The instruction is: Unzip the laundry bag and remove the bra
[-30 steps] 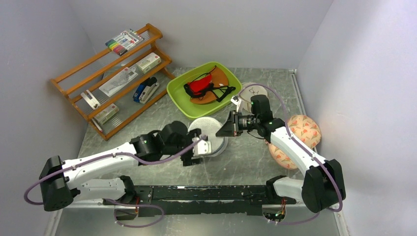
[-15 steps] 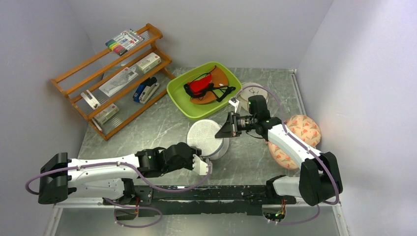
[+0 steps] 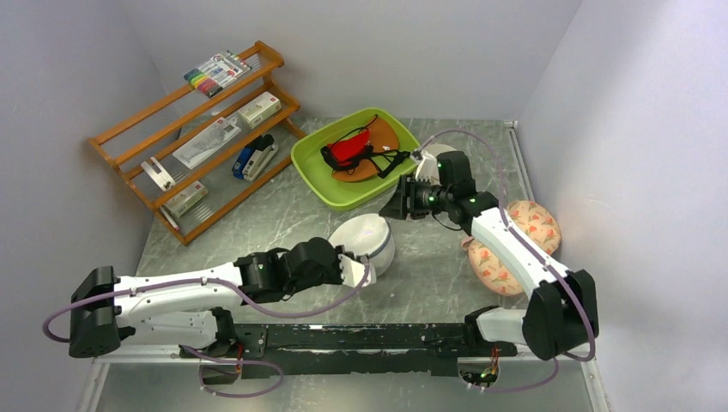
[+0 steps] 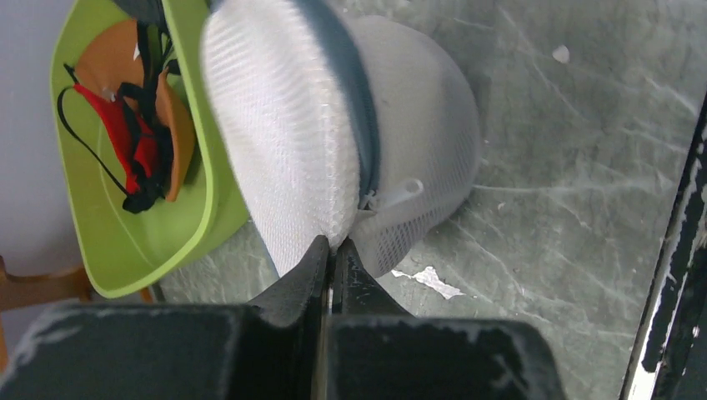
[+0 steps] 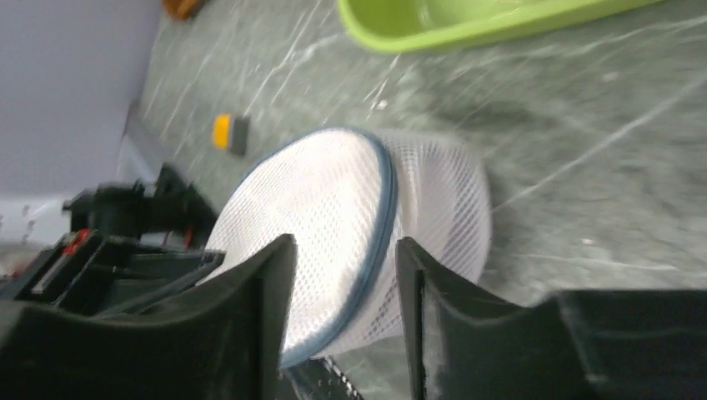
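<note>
**Left arm and bag.** The left gripper [image 4: 331, 252] has its fingers pressed together on the lower edge of the round white mesh laundry bag [image 4: 333, 125]. They appear to pinch the mesh just beside the dark grey zipper rim [image 4: 360, 117]. The small white pull tab [image 4: 400, 190] hangs free of them, a little to one side. The bag stands tipped on its edge on the grey marbled surface [image 3: 429, 275], just in front of the lime-green plastic tray [image 3: 309, 167].

**Right arm.** The right gripper [image 5: 345, 247] hovers on the far side of the bag and apart from it, fingers about half open with nothing between them.

**Risks.** You hold mesh, not the pull, so drawing the left arm away would likely drag or roll the whole bag rather than run the zipper. With the right fingers off the bag nothing braces it, and it may topple flat or slide against the tray. So thin a pinch of mesh can also slip out.

**Not visible.** The dark maroon bra shows in no view. It is presumably inside, though the mesh gives no dark hint of it. You cannot tell how far the zipper is parted, since part of the rim is hidden. The right wrist view is blurred
</note>
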`<state>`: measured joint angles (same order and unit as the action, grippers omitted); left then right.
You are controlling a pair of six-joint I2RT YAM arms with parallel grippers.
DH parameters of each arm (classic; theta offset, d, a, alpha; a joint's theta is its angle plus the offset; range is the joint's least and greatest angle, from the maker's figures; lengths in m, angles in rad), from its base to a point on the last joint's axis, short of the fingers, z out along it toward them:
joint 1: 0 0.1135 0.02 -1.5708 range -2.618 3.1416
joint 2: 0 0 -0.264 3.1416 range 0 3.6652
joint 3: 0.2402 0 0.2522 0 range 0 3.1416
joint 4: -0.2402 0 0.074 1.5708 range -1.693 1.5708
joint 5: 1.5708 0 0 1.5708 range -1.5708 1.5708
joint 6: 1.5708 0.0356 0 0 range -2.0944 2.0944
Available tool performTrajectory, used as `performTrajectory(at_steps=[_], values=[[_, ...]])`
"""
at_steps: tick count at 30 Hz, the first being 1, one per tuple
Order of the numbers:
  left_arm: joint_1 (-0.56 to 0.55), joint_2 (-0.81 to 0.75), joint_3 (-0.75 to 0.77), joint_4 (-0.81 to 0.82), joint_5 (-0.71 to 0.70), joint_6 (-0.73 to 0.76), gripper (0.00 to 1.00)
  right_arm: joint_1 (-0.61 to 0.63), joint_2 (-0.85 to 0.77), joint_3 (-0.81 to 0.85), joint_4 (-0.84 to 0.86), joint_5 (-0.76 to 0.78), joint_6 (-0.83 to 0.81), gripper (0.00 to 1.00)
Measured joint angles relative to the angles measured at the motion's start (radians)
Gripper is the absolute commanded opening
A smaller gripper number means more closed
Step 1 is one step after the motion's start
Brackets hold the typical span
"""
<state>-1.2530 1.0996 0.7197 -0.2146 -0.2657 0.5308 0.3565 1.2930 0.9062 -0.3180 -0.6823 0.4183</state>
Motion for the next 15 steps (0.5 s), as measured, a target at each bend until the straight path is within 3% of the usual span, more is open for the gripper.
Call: performTrajectory(at_steps=[4, 9, 15], values=[[0.068, -0.01, 0.034, -0.014, 0.046, -0.071, 0.07, -0.002, -0.082, 0.039, -0.027, 0.198, -0.026, 0.7], [0.198, -0.062, 0.055, -0.017, 0.169, -0.159, 0.07, -0.002, -0.226, 0.042, -0.05, 0.366, -0.069, 0.72], [0.315, -0.011, 0.147, -0.038, 0.36, -0.257, 0.07, 0.023, -0.312, 0.033, -0.082, 0.41, -0.149, 0.72]])
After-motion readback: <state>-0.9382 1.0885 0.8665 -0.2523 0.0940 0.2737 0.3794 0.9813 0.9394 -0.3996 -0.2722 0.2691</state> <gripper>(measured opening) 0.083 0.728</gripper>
